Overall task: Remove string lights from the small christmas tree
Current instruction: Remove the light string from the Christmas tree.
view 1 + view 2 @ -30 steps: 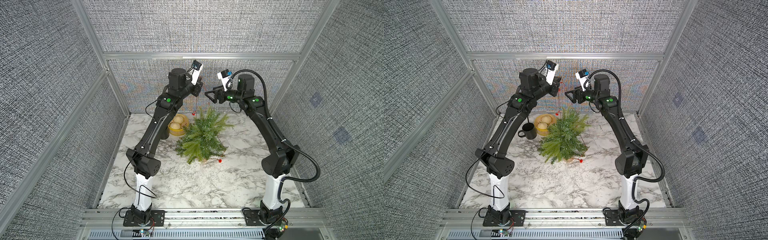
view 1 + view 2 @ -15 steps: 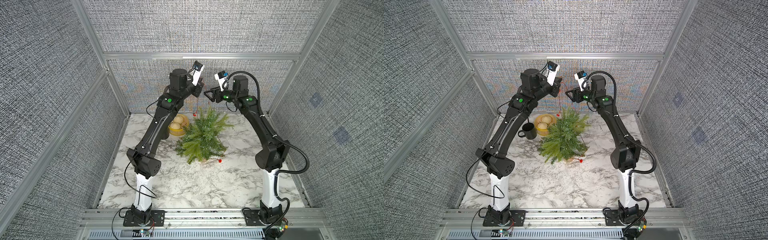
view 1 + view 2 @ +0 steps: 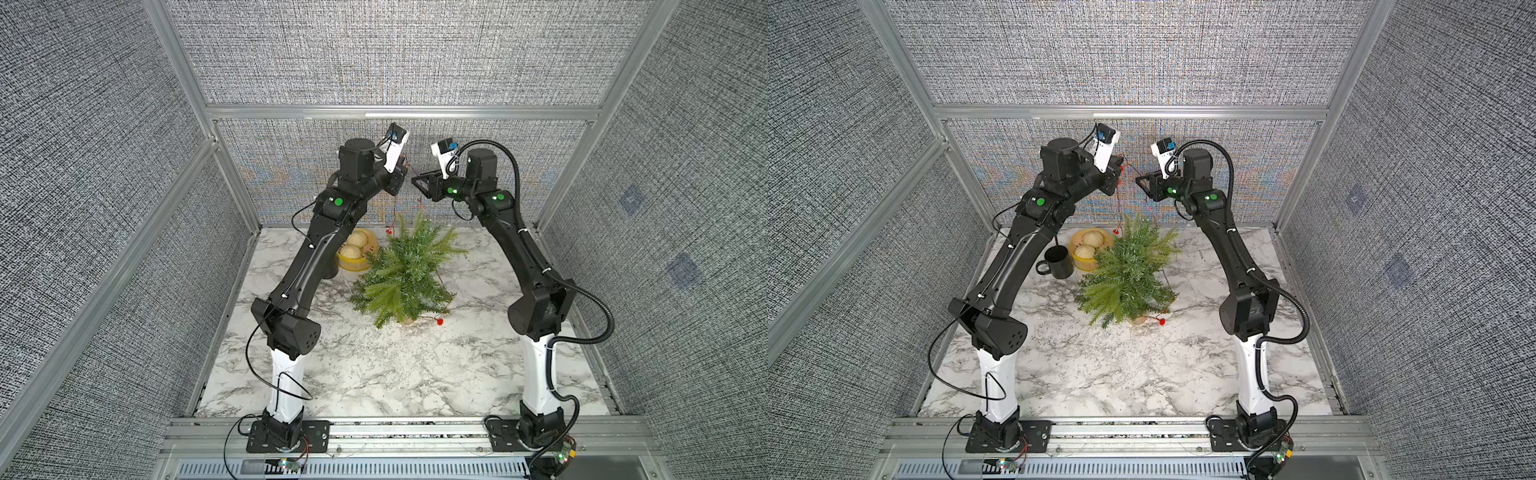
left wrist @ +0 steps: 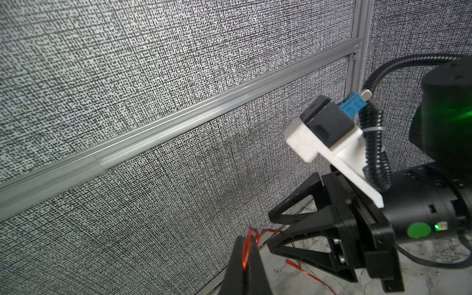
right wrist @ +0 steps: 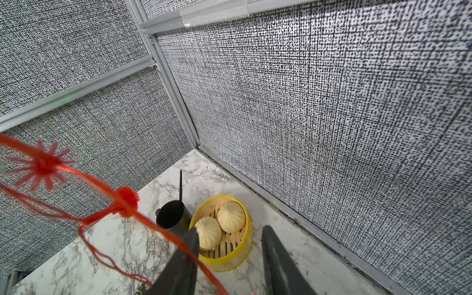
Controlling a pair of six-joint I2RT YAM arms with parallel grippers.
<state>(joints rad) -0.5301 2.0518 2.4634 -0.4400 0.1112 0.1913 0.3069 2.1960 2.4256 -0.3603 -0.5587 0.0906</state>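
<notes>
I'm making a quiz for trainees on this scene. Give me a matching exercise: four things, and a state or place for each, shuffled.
1 left claw
2 right claw
3 black mug
4 yellow basket

a holds two buns
b jaws apart
c shut on the string lights
d stands beside the basket

Pairs: 1-c, 2-b, 3-d, 4-a
</notes>
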